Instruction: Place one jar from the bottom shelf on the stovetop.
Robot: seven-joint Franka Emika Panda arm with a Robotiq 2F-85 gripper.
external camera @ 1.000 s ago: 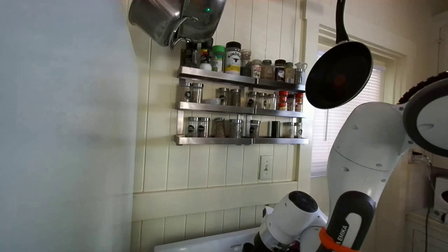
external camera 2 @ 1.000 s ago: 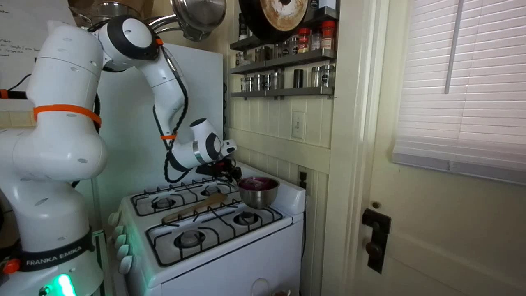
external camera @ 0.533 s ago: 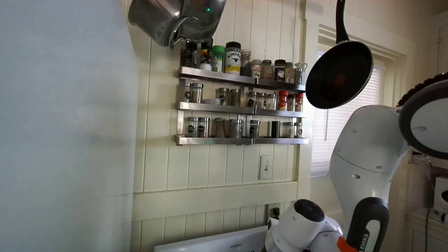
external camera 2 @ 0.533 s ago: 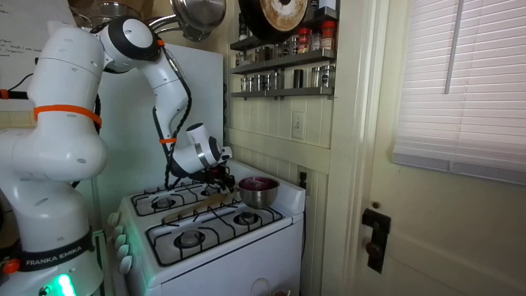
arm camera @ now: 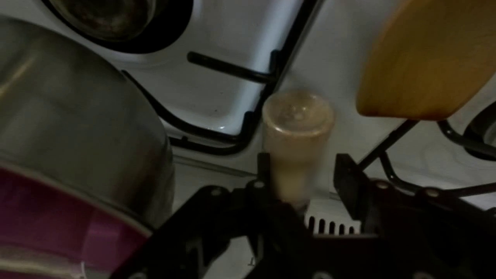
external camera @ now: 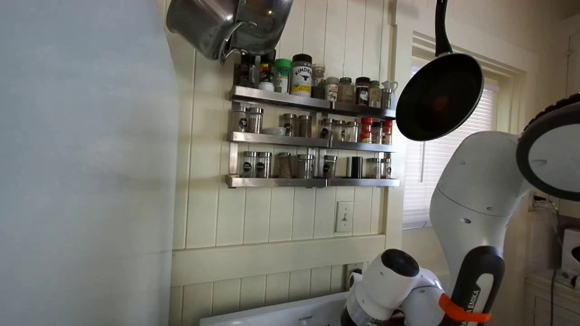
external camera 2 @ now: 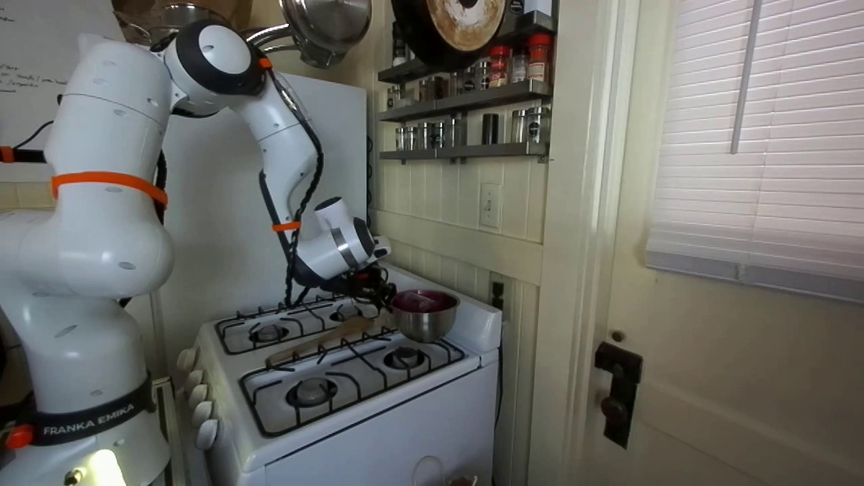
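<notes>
A glass jar [arm camera: 296, 143] with tan contents is held between the fingers of my gripper [arm camera: 303, 166] in the wrist view. Whether it rests on the white stovetop [arm camera: 345, 135] cannot be told. In an exterior view my gripper [external camera 2: 385, 291] is low over the back of the stovetop [external camera 2: 229, 378], beside a metal bowl, and the jar is not clearly visible there. The bottom shelf [external camera: 281, 182] holds several glass jars [external camera: 248, 164]; the shelf also shows in an exterior view [external camera 2: 466, 150].
The metal bowl [external camera 2: 425, 324] with purple contents stands close to my gripper, on the left in the wrist view [arm camera: 77, 116]. A wooden spatula [external camera 2: 324, 341] lies across the black grates [external camera 2: 358, 378]. A frying pan [external camera: 439, 97] and pots [external camera: 226, 27] hang high up.
My gripper first lowered toward the stovetop, then rose a little and shifted toward the bowl. The base light went from green to yellowish white. The shelf jars have not moved.
</notes>
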